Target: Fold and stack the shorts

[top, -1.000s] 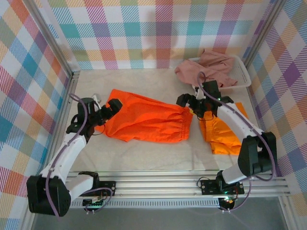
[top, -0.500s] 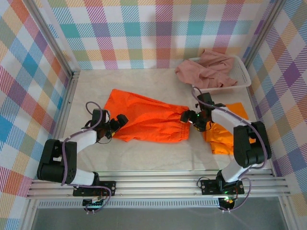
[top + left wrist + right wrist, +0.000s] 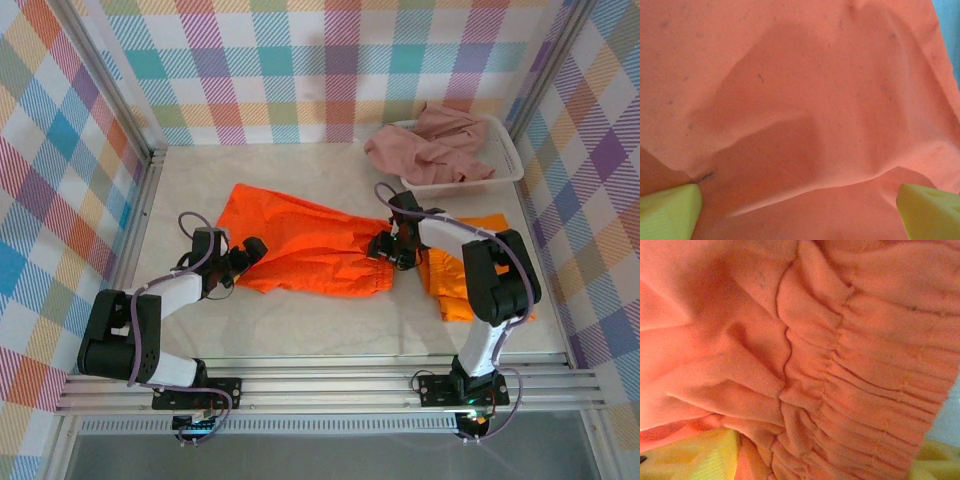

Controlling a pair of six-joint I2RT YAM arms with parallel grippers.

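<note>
Bright orange on the spread shorts point(image 3: 310, 245) between the black left gripper point(image 3: 252, 250) and the black right gripper point(image 3: 383, 245). Yellower orange on the second shorts point(image 3: 448, 290) right of the right gripper. Dusty pink shorts point(image 3: 430, 145) in the white basket point(image 3: 512, 160) beyond it. Yellow-green fingertips point(image 3: 667, 210). Plaid walls point(image 3: 330, 60) in teal, yellow, pink, purple, white.

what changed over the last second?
The left end effector and right end effector came down onto the spread orange shorts, left at its leg end, right at the waistband; both open, nothing gripped. The folded orange shorts and pink shorts in basket are unchanged.
</note>
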